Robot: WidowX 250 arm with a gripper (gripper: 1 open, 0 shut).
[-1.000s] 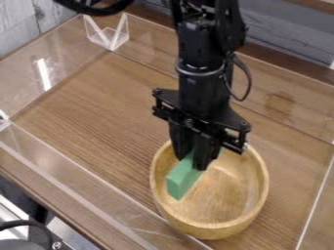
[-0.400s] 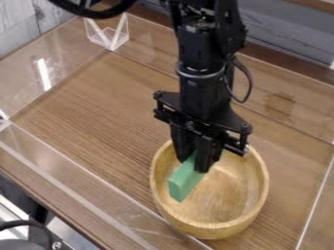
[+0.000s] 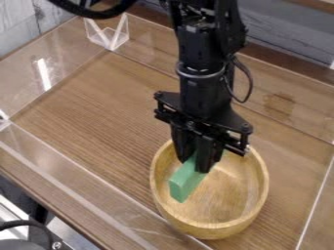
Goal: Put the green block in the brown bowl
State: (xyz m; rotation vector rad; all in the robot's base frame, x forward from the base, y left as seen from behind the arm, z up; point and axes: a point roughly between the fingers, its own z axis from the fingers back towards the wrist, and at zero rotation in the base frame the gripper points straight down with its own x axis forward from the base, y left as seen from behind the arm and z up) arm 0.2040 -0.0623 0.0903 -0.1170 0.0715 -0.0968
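Gripper (image 3: 201, 146) clamped on green block (image 3: 186, 181); released too near brown bowl's (image 3: 257, 202) left rim, it might tip outward.

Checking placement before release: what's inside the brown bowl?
In the bowl: green block, lower end visible, upper end hidden by the jaws. The bowl's far interior is covered by the gripper.

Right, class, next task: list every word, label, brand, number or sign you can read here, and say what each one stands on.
None can be read: no lettering or number shows on the green block, the brown bowl or the black gripper.
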